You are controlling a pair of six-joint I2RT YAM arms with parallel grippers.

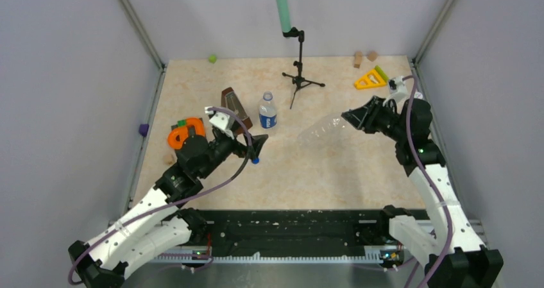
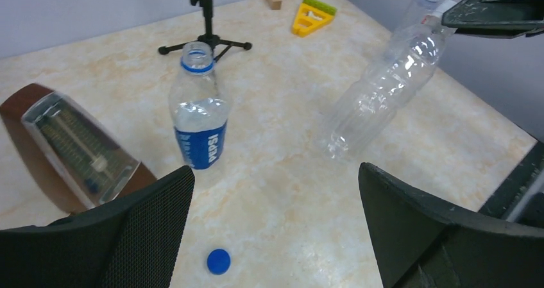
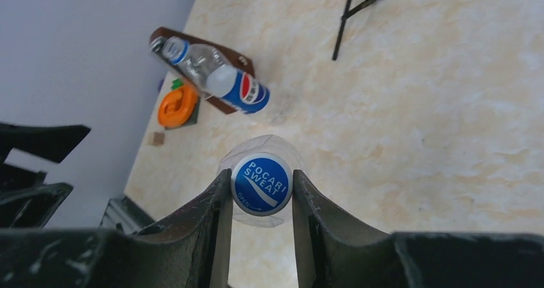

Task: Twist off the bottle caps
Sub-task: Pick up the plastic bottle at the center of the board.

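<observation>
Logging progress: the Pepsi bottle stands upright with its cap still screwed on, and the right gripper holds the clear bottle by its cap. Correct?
No: the Pepsi bottle stands upright but uncapped, its neck open, with a blue cap lying on the table nearby, per the left wrist view. The right gripper does hold the clear bottle by its Pocari Sweat cap.

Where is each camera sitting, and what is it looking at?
Top: high at the back, looking down at the table; left arm and right arm show.
Left wrist: looks across at the open Pepsi bottle; its spread fingers show.
Right wrist: looks along its fingers clamping the Pocari Sweat cap.
Both wrist views share the Pepsi bottle.
</observation>
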